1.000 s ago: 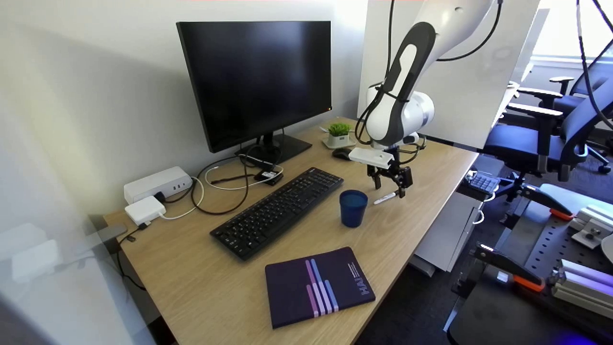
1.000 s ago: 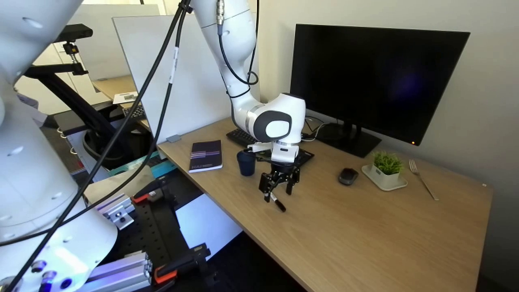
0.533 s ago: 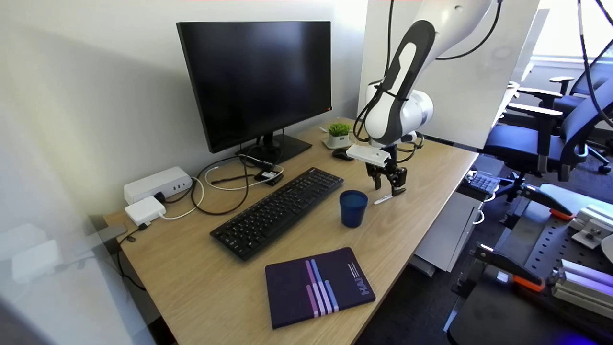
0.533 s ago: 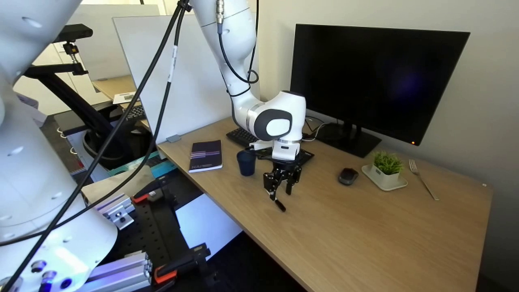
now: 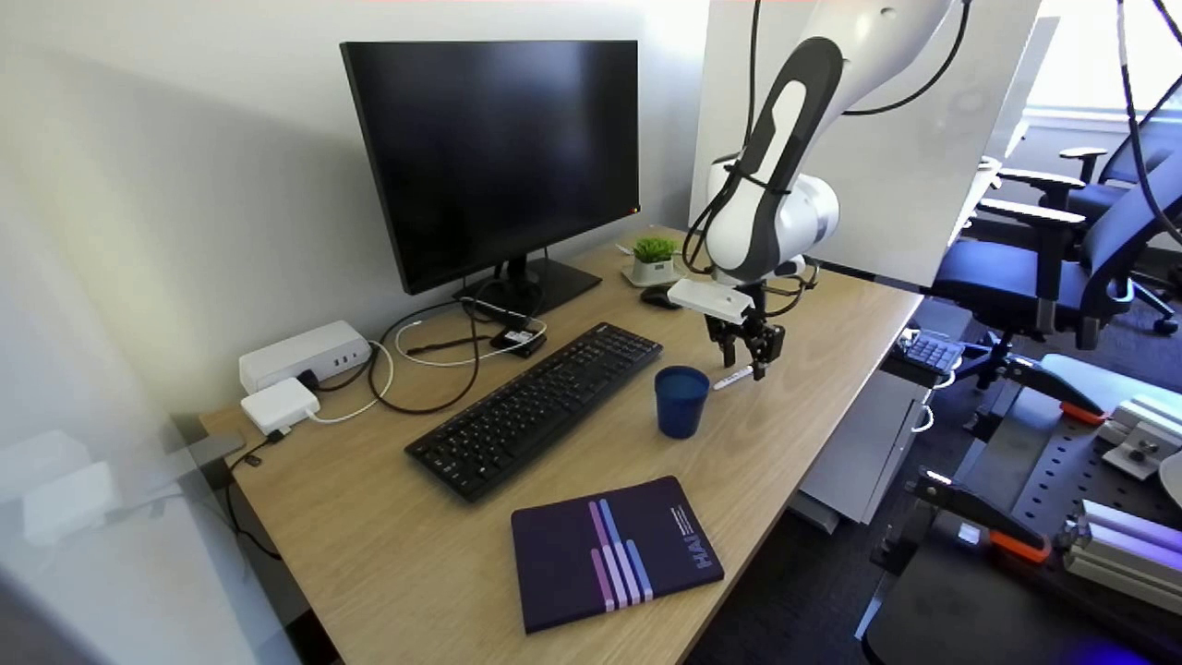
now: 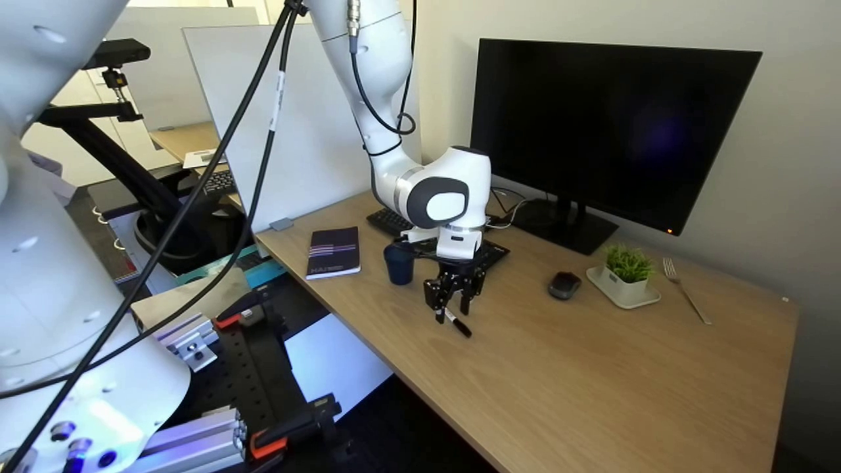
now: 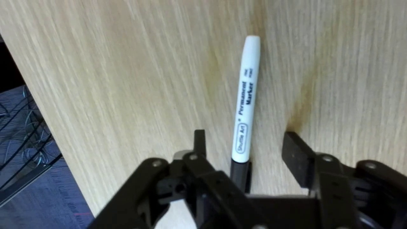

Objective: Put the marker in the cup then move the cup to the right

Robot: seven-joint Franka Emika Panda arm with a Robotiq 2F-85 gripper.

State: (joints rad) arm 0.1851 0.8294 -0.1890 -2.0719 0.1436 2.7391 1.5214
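Grasp alignment

The hand (image 7: 244, 144) is spread, the permanent marker (image 7: 246, 98) framed between its fingers (image 7: 295, 156), flat on the worktop (image 7: 133, 89). A level, centred descent should be made before closure. Farther from the hand, the dark blue cup (image 5: 681, 406) is seen upright.

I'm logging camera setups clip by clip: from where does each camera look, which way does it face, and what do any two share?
An exterior view: above the notebook end of the desk, looking down along it; arm and gripper show.
An exterior view: near the robot's base, looking across the desk toward monitor and plant; base, arm and gripper show.
Wrist view: on the wrist, looking down at the marker; of the robot, only the gripper shows.
Both exterior views share the cup, monitor and notebook.
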